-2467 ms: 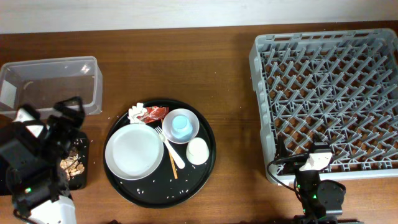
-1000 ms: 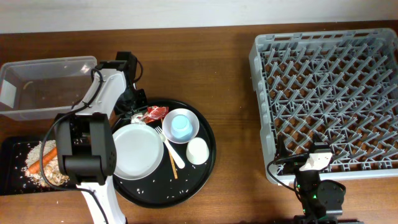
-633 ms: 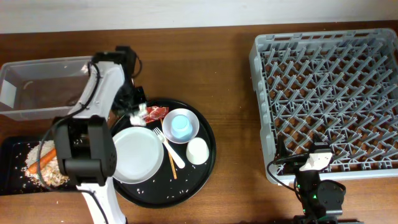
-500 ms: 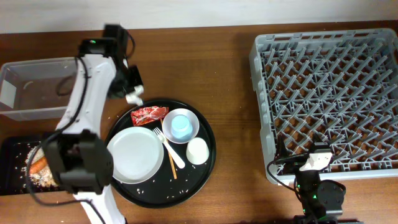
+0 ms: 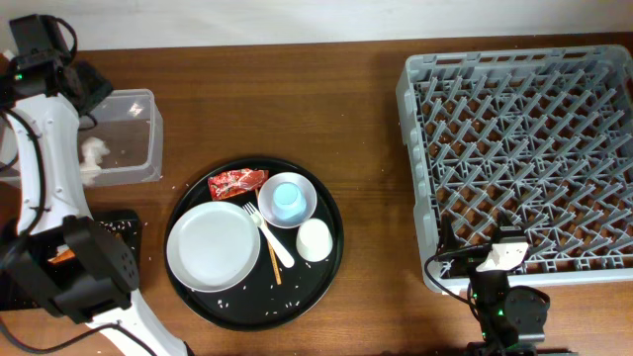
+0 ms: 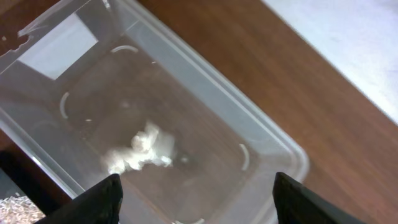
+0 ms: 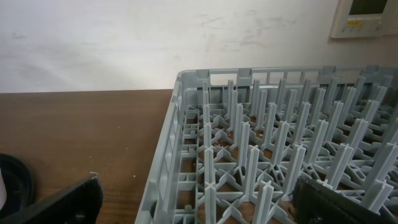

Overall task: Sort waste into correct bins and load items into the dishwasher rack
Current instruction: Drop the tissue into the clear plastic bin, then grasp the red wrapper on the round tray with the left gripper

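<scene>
1. Directly ahead of the right pincer (image 7: 198, 183), whose fingers are spread wide, stands the grey dishwasher rack (image 7: 267, 149). Its near corner is just behind the fingertips.
2. Well off to that pincer's left sits the round black tray (image 5: 198, 287), which carries the tableware.
3. Beneath the left pincer (image 6: 196, 180), whose fingers are likewise spread wide, lies the clear plastic tub (image 6: 267, 143). The fingertips hover above its far wall.
4. Back from the left pincer, toward its arm's base, is the black bin (image 5: 127, 220). The arm hides most of it, but beige rice-like crumbs (image 5: 117, 227) show in one corner.
5. On the tray, well apart from both pincers, rests the white plate (image 5: 213, 242).
6. Beside the plate, on the right pincer's side, the white bowl (image 5: 305, 203) holds the light blue cup (image 5: 288, 201). The white cup (image 5: 315, 239) stands just beside the bowl.
7. The red wrapper (image 5: 237, 180) lies at the tray's far edge, near the bowl.
8. The crumpled white tissue (image 6: 140, 149) lies on the tub floor, ahead of the left pincer and nearer its left finger.
9. The white fork (image 5: 269, 235) and the wooden chopsticks (image 5: 274, 259) lie between the plate and the white cup.
</scene>
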Robot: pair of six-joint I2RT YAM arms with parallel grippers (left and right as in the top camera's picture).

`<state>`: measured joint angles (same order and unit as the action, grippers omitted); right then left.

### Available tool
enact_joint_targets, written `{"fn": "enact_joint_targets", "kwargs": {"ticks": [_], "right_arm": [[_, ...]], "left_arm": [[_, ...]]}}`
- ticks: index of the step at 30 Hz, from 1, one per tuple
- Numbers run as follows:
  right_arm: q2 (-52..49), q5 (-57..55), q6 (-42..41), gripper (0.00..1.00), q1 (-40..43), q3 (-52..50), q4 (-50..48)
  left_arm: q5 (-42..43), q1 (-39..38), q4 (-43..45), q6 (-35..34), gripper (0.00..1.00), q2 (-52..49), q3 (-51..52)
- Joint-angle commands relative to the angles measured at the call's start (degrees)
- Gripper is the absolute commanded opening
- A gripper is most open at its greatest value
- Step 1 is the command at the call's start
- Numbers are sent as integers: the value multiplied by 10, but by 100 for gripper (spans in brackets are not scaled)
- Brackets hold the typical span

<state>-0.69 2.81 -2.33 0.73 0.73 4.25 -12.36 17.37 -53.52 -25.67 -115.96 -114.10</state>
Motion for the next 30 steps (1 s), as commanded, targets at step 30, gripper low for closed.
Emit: {"fn": "enact_joint_targets", "kwargs": {"ticks": [30], "right_arm": [[4,-1,4,99,-3,-4,1]], "left_arm": [[110,-277,26,-26,83,10,312]]}}
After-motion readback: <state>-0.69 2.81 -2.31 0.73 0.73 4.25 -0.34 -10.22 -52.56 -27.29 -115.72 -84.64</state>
